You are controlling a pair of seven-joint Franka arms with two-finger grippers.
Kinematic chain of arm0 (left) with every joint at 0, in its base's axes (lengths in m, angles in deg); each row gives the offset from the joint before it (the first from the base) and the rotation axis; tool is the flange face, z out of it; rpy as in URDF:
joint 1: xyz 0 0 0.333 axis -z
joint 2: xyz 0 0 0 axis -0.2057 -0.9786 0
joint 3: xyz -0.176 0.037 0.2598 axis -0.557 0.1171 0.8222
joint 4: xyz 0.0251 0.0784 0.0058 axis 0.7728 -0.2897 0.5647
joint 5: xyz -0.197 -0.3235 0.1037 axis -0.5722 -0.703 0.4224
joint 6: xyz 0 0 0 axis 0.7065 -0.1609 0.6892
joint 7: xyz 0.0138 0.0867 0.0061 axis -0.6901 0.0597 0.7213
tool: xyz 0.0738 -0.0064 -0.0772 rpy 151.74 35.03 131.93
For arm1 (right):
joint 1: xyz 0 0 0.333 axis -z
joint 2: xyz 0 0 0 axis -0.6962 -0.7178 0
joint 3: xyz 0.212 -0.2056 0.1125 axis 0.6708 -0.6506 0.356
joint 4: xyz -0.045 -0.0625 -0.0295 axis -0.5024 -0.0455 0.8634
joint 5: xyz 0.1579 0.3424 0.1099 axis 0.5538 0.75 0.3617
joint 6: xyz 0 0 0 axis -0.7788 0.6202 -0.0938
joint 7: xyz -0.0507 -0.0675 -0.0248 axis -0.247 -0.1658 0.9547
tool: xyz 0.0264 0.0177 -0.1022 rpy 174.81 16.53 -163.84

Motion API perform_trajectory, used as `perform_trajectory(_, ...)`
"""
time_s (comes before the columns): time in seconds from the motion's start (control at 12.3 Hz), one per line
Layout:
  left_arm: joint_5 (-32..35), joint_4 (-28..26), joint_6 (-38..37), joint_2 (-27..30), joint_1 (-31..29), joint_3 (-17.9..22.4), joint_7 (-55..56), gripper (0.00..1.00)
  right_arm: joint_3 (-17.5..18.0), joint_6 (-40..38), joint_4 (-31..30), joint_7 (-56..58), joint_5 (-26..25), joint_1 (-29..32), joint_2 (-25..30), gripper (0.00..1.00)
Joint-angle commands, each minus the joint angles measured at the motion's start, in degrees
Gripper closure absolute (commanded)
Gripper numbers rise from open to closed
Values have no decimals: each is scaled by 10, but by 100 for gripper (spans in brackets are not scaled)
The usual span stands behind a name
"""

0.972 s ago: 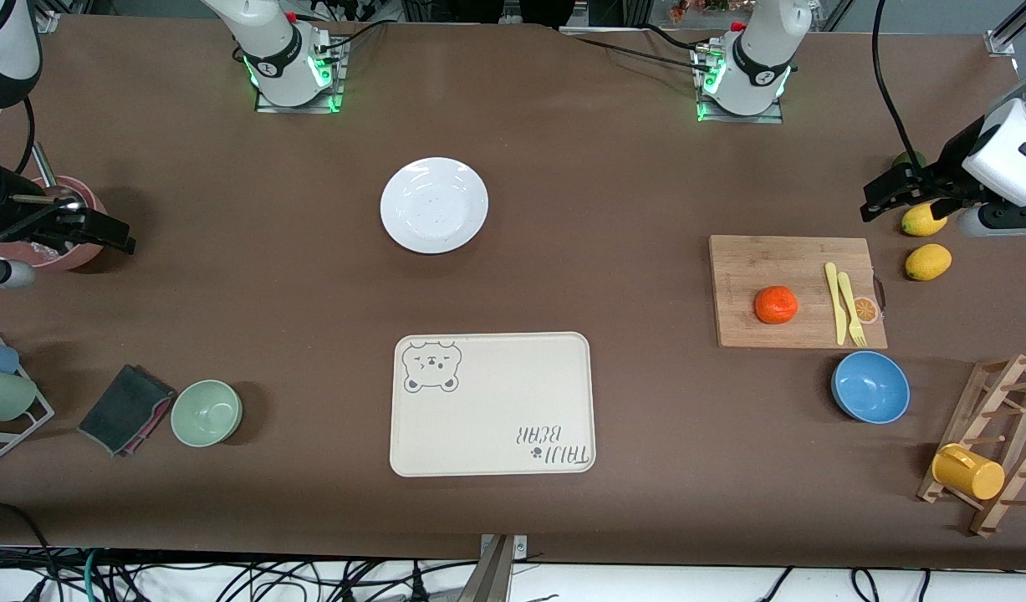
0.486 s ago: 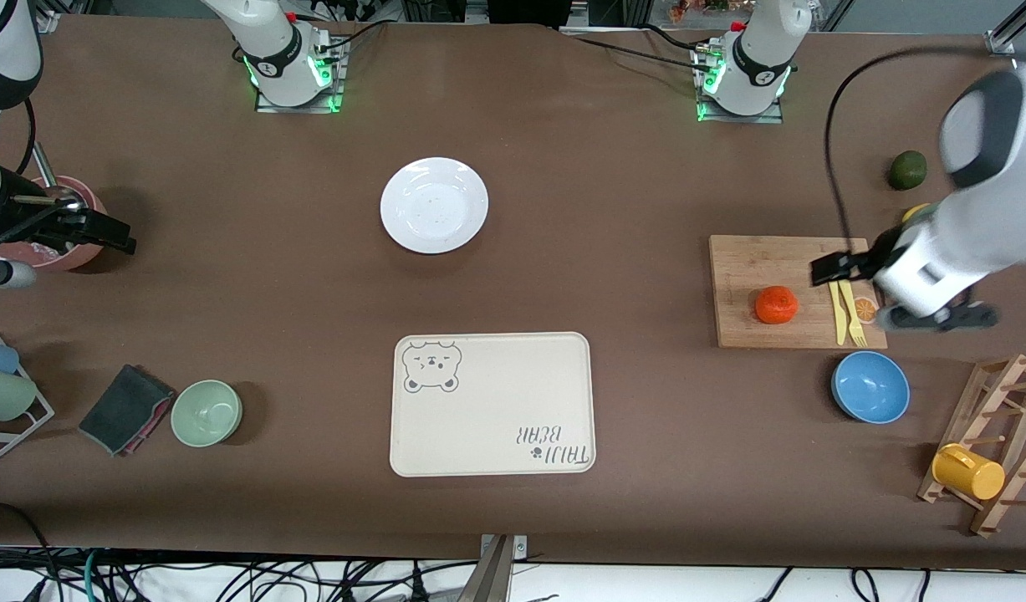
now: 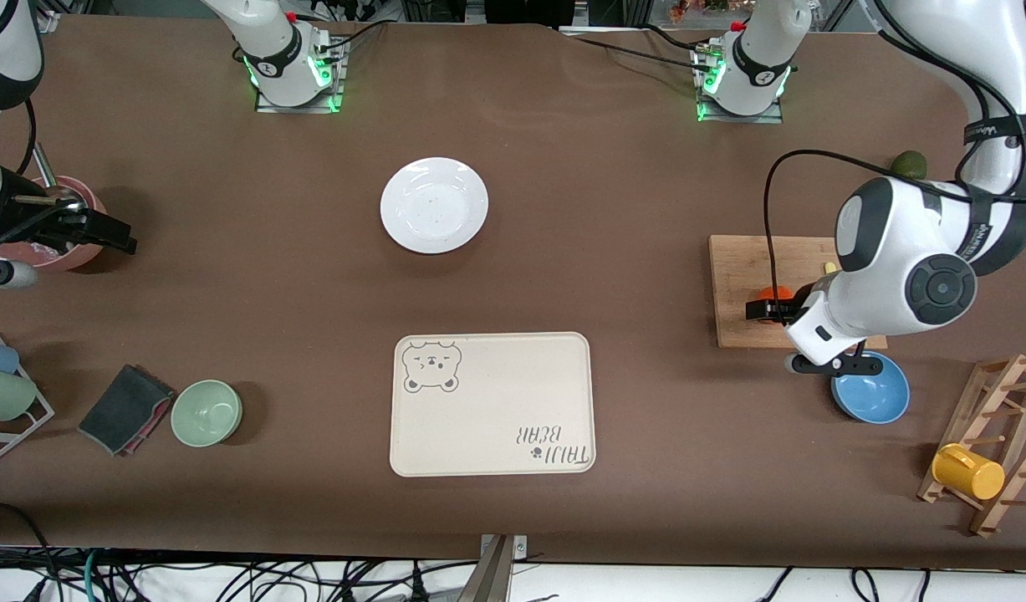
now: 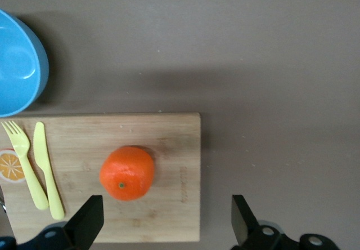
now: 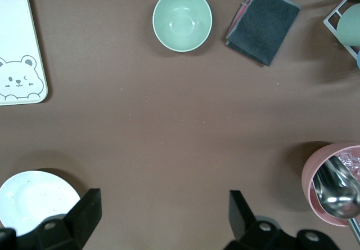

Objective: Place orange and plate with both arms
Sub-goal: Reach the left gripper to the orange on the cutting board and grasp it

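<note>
One orange (image 4: 127,173), one plate (image 3: 434,205), one tray (image 3: 496,410), one cutting board (image 4: 169,143). Three bowls: blue (image 3: 876,400), green (image 3: 206,412), pink (image 5: 308,177).

Orange: resting on the cutting board, toward the left arm's end of the table, at about three o'clock in the front view. Mostly hidden there under the left arm. Beside it on the same board, one yellow fork (image 4: 21,168), one yellow knife (image 4: 48,174) and a small printed orange slice (image 4: 11,165).

Left gripper (image 4: 163,222): hanging over the board with fingers (image 4: 90,219) spread wide. Orange just ahead of the gap between them, touching neither.

Plate: bare, on the open table, at about eleven o'clock from the tray and well apart from the orange.

Tray: bare apart from its bear drawing, at six o'clock in the front view.

Blue bowl: empty, at five o'clock from the board.

Green bowl: empty, at nine o'clock from the tray, with one dark folded cloth (image 3: 126,408) just beside it.

Pink bowl: at the right arm's end, holding one metal spoon (image 5: 336,193).

Right gripper (image 5: 162,216): waiting over the table beside the pink bowl, fingers wide apart, holding nothing.

One yellow mug (image 3: 968,472) on a wooden rack (image 3: 993,385), at four o'clock in the front view.

One dark green fruit (image 3: 908,163) at one o'clock from the board.
</note>
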Motion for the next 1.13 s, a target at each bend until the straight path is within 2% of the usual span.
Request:
perform_trajectory(0.0,39,-100,73,49,-18,-2,-20,0,3,-2,-2,-1,-2,3,5,0)
perform_trajectory(0.49,44,-232,233,48,-39,-2,-21,0,3,-2,-2,-1,-2,3,4,0)
perform_trajectory(0.65,44,-247,260,42,-51,-2,-21,0,3,-2,-2,-1,-2,3,4,0)
perform_trajectory(0.97,44,-244,268,13,-53,-2,-21,0,3,-2,-2,-1,-1,3,5,0)
perform_trajectory(1.05,44,-242,275,8,-53,-2,-21,3,3,-2,-2,-1,-1,2,5,0)
